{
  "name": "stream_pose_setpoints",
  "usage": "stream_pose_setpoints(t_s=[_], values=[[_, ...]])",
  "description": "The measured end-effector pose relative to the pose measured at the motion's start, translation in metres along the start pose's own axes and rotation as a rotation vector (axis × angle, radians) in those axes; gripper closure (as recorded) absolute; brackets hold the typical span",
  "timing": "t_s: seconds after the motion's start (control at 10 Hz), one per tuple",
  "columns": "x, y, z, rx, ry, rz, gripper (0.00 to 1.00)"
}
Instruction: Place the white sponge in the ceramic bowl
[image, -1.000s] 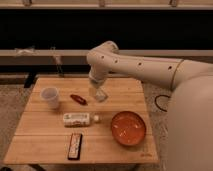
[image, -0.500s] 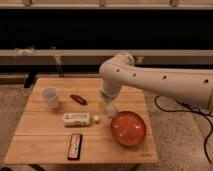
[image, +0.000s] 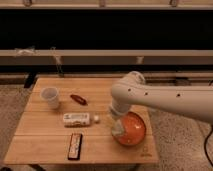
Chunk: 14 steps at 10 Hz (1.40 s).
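The orange-red ceramic bowl (image: 134, 129) sits on the wooden table (image: 45, 135) at the front right. My gripper (image: 118, 128) hangs from the white arm that reaches in from the right, and it is over the bowl's left rim. It is opening to let go of the white sponge (image: 118, 132), a small pale block at its tip, low just above the bowl's left inner side. The arm's wrist hides the back left part of the bowl.
A white cup (image: 50, 96) stands at the back left. A small red object (image: 78, 99) lies beside it. A white labelled bottle (image: 76, 119) lies on its side mid-table. A dark flat bar (image: 75, 146) lies near the front edge.
The gripper has carried the sponge from the table's middle back toward the front right and down, and it is now over the bowl's left rim.
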Motion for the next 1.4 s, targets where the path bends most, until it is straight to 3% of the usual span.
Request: stream_pose_setpoints(t_s=[0.3, 0.6, 0.9, 1.4], values=[[0.002, -0.031, 0.016, 0.0, 0.028, 0.024, 0.31], [0.002, -0.057, 0.027, 0.01, 0.054, 0.03, 0.3], [0.0, -0.061, 0.035, 0.008, 0.067, 0.024, 0.3], [-0.008, -0.062, 0.021, 0.017, 0.052, -0.003, 0.3]])
